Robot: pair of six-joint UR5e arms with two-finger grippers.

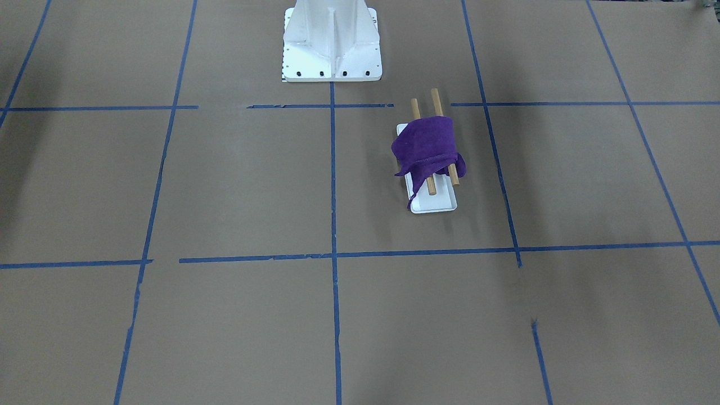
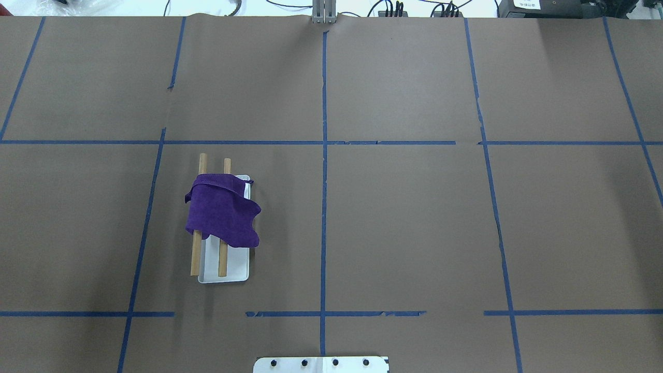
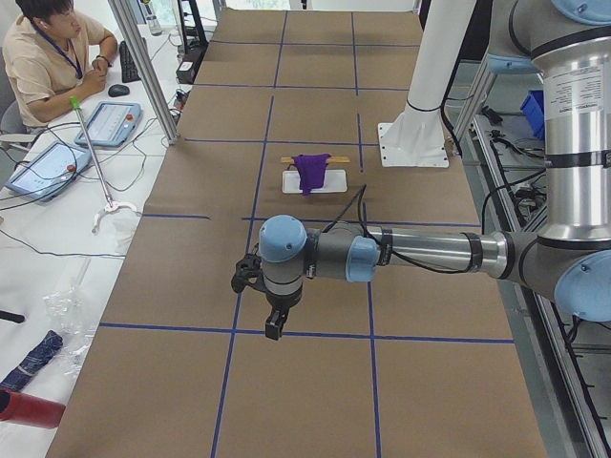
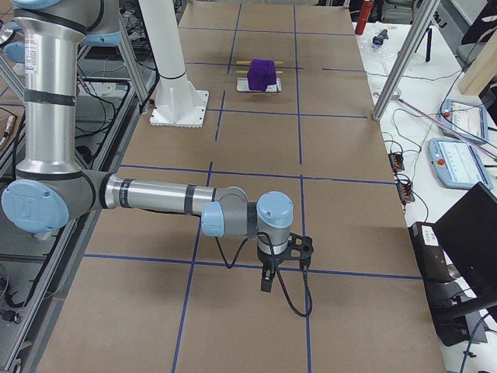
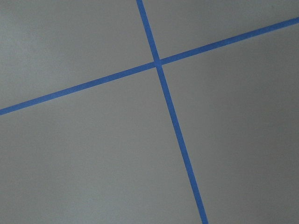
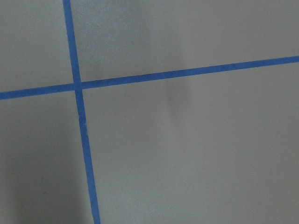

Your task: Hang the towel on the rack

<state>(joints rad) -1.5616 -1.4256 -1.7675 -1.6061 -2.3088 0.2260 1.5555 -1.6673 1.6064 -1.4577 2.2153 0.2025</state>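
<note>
The deep-purple towel (image 1: 427,143) is draped across both wooden rods of the rack (image 1: 436,203), whose white base lies flat on the table. Both show in the overhead view, the towel (image 2: 222,215) over the rack (image 2: 230,272), left of centre. My left gripper (image 3: 275,324) shows only in the exterior left view, far from the rack and pointing down over the table; I cannot tell if it is open. My right gripper (image 4: 266,281) shows only in the exterior right view, equally far away; I cannot tell its state. Both wrist views show only brown paper and blue tape.
The large white bolted pedestal (image 1: 332,45) stands behind the rack at the robot's side. Blue tape lines grid the brown table cover. An operator (image 3: 48,57) sits at the far-left side table with tablets (image 3: 110,122) and cables.
</note>
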